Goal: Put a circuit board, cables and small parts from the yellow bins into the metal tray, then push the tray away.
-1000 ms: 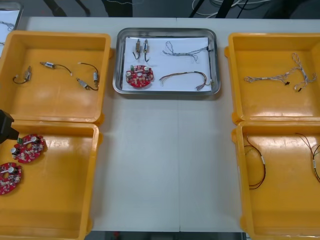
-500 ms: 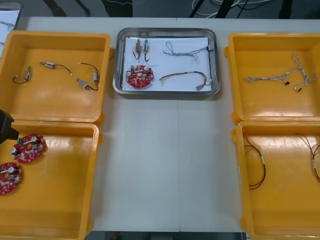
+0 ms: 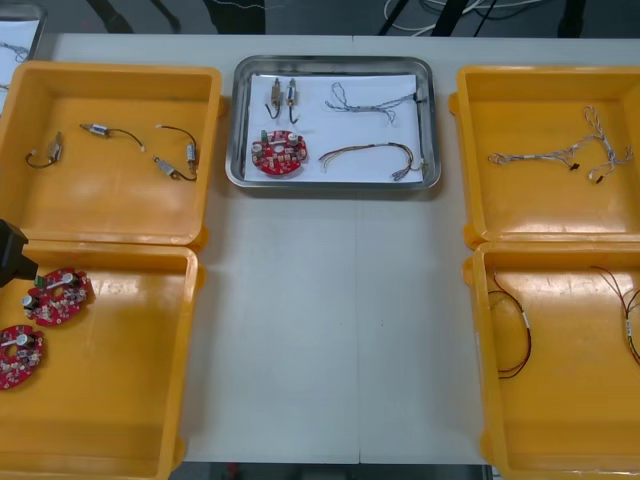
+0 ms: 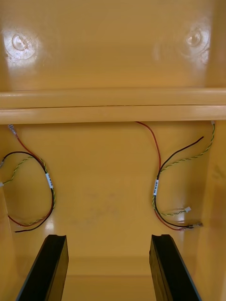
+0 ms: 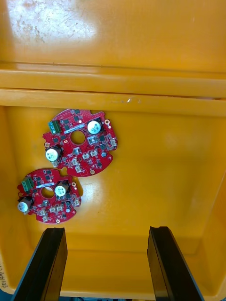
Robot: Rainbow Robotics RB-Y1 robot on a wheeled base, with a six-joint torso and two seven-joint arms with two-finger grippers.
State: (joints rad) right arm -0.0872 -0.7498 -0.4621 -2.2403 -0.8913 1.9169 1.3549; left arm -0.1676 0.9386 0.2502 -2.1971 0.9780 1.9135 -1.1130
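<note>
Tags [image 4: 157,185] on red and yellow cables [image 4: 154,137] carry illegible print

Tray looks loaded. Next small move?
Probably lift the left gripper out of the near left yellow bin and start toward the near rim of the shiny metal tray, to push it. The tray holds a round red circuit board, a blue and white cable, a red and yellow cable and two small metal parts. Both grippers are open; the right gripper hangs over the near right yellow bin.

Bright, even light, probably from overhead, puts soft glare on the yellow bins [image 5: 52,23], with faint shadows.
</note>
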